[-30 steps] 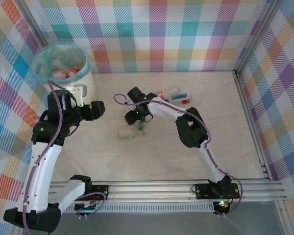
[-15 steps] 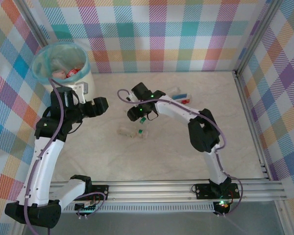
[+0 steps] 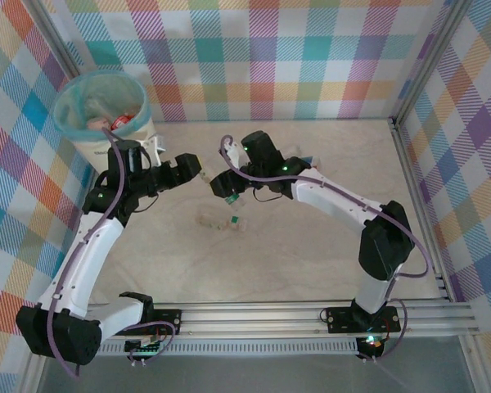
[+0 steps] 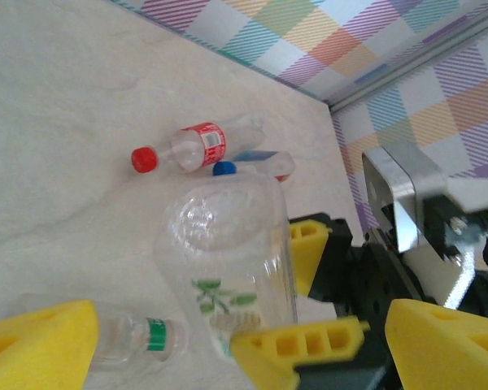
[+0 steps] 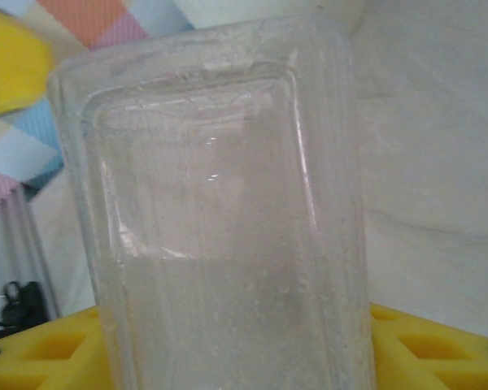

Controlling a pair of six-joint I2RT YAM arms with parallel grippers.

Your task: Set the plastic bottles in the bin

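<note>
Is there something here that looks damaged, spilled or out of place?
Nothing stands out. The red-capped bottle, the blue-capped bottle and a third bottle lie on the table, no spill around. The right gripper holds a clear bottle, seemingly undamaged, before the open left gripper.

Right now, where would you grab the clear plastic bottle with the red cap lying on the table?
Probably from straight above, jaws across the round middle of the clear plastic bottle near its red label. It lies on its side; the red cap end is narrower, and a blue-capped bottle crowds its base.
</note>
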